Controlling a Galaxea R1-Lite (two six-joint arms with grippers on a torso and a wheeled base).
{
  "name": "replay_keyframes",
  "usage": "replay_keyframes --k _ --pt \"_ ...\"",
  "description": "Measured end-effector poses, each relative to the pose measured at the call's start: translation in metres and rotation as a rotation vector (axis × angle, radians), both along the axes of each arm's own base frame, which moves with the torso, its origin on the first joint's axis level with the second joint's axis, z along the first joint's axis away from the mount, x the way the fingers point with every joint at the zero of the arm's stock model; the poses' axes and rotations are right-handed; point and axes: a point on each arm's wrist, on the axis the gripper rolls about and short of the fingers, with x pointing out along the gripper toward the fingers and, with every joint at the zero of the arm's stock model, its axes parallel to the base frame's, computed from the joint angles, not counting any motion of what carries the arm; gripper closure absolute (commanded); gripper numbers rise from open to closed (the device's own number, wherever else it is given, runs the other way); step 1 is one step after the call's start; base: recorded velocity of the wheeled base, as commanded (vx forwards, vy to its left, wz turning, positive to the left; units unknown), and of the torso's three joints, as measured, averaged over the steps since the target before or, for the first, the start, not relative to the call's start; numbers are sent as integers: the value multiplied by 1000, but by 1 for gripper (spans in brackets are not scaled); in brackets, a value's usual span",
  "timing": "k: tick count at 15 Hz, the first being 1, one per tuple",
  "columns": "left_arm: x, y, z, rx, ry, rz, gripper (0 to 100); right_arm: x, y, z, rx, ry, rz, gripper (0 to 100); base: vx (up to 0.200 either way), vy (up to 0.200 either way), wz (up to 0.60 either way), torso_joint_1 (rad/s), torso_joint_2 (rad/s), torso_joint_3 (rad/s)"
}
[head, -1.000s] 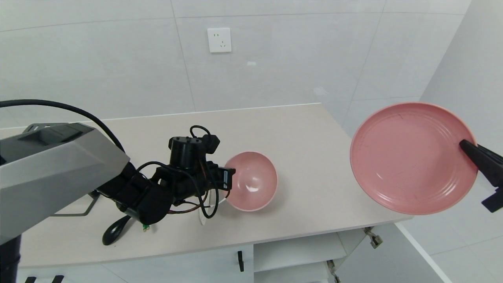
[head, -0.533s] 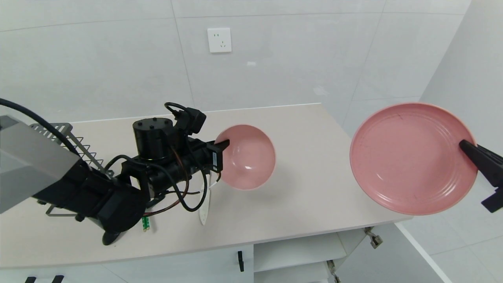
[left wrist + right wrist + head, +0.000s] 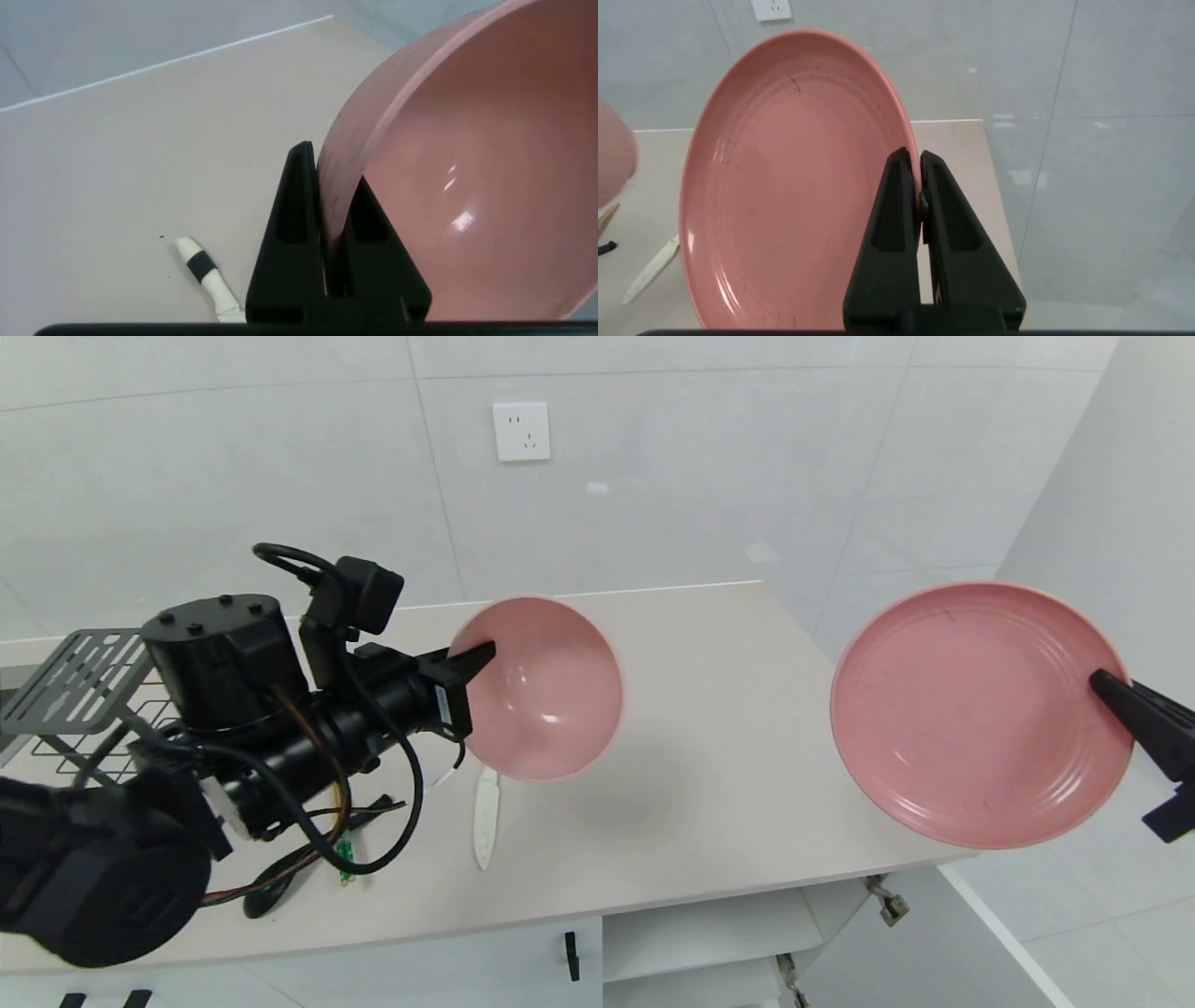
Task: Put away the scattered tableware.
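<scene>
Left jaws, pinching a round pink bowl (image 3: 551, 695), have lifted it off the beige surface (image 3: 719, 737) for stowing; right jaws pinch a pink plate (image 3: 971, 709).

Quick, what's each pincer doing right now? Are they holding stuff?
Left pincer: shut on the rim of the pink bowl.
Right pincer: shut on the rim of the pink plate.

Pink bowl (image 3: 551, 700); pink plate (image 3: 962, 719), ringed rim; beige counter (image 3: 709, 709); white knife (image 3: 485, 821).
</scene>
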Motion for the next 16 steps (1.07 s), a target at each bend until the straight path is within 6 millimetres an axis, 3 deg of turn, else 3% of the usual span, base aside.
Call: replay_keyframes --k 6,10,16 --pt "-49 25 8 -99 41 3 100 5 2 13 14 -49 28 100 0 0 0 0 0 0" --pt "-66 41 7 -165 3 91 100 14 0 28 75 -95 -84 100 0 0 0 0 0 0" --pt "-101 47 24 -107 -171 242 100 9 7 17 41 -53 -69 100 0 0 0 0 0 0"
